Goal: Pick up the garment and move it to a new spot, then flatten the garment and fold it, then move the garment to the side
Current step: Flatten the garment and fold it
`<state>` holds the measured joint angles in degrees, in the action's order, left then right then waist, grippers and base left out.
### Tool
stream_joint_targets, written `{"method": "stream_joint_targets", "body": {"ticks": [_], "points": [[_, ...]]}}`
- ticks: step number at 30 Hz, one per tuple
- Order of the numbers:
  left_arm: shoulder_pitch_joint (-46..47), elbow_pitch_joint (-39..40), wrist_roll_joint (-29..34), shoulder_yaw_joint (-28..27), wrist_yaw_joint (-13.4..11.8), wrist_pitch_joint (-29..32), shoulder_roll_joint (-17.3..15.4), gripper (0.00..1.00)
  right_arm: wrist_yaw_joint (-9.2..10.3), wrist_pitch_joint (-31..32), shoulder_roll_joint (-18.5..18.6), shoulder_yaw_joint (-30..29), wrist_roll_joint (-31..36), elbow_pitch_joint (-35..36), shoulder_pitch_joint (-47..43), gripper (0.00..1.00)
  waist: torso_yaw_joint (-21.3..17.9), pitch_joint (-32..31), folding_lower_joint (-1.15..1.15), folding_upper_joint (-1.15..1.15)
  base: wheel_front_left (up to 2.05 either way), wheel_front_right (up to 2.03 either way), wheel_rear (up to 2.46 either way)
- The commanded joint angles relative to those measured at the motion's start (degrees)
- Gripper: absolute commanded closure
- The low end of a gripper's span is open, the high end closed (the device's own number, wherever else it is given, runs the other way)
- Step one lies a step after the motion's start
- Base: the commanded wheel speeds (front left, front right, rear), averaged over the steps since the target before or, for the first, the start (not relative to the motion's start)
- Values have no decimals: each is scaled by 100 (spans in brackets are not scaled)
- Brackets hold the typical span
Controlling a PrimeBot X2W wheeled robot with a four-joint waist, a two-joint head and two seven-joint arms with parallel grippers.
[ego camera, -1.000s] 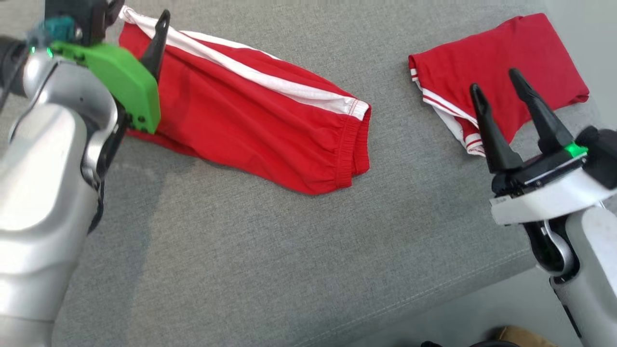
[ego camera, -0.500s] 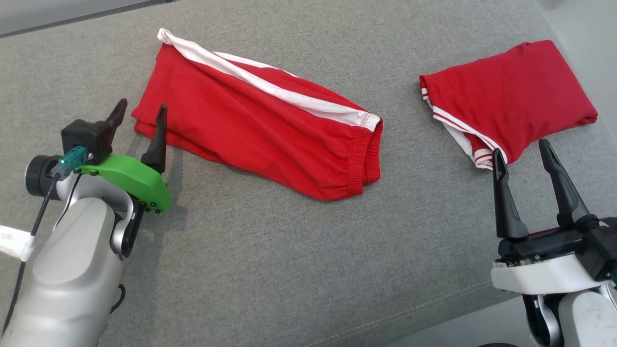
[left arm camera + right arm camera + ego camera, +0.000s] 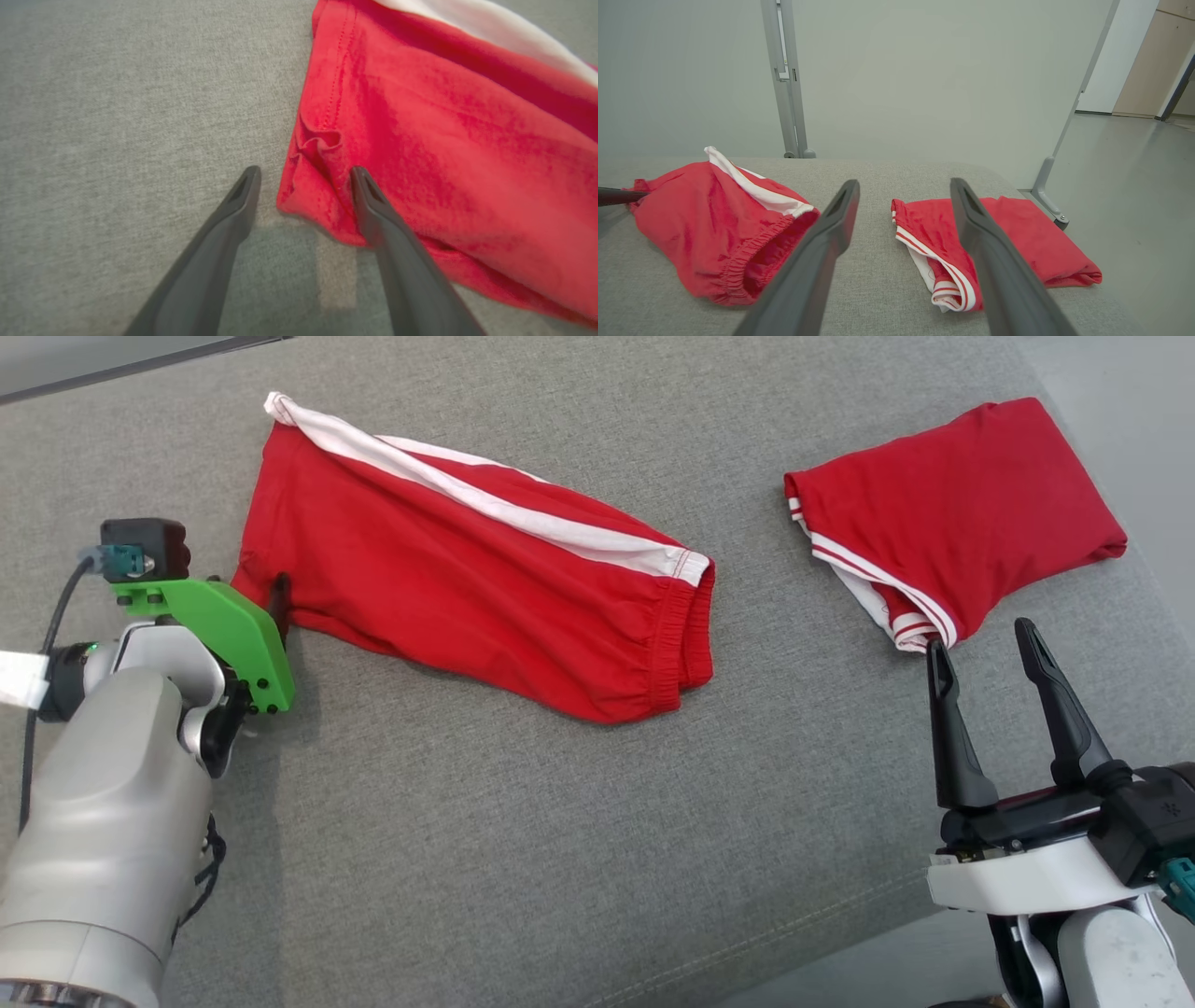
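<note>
We saw first a wide grey woven cloth surface (image 3: 523, 821), which carried everything. In the right wrist view a pale wall with a grey metal post (image 3: 784, 79) stood behind it.

The garment, a pair of red fabric shorts with a broad white stripe (image 3: 448, 579), lay on the left half of this surface. It lay long and rather flat. The white stripe ran along its far edge, and the gathered elastic waistband pointed to the middle of the surface. Well apart from it, near the right edge of the surface, lay a smaller folded red garment with thin white trim lines (image 3: 971, 513).

The silver left forearm (image 3: 112, 821) came in from the lower left of the head view. It carried a bright green plastic bracket (image 3: 224, 635) with a small black camera block (image 3: 145, 546) on it. The left gripper (image 3: 304, 171) was at the near left corner of the shorts, with its two dark fingers spread wide. In the left wrist view one finger was over the bare grey cloth, just beside the hem. The other finger was over the red fabric, next to a small pucker in the hem. We could not tell if the fingertips touched the cloth, and they pinched nothing.

The right gripper (image 3: 980, 637) was at the lower right, just before the folded garment, apart from it. Its fingers were also spread and empty.
</note>
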<state>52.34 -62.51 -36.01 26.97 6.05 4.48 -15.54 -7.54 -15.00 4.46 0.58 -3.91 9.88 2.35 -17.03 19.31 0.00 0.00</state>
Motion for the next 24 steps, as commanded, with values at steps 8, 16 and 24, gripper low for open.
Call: {"method": "stream_joint_targets", "body": {"ticks": [8,16,24], "points": [[118,-470,54,330,100,799,51,100,10,-21,-24,-21,-60,-31,-67,0,19,-58,0,0,0,0,0],[-139,-237,-21,328,70,144,182,100,10,-21,-55,-134,-63,-81,-286,0,267,-366,0,0,0,0,0],[-1436,606,-247,235,-159,-769,559,100,10,-22,-26,-327,-37,-34,-643,0,842,-714,0,0,0,0,0]]}}
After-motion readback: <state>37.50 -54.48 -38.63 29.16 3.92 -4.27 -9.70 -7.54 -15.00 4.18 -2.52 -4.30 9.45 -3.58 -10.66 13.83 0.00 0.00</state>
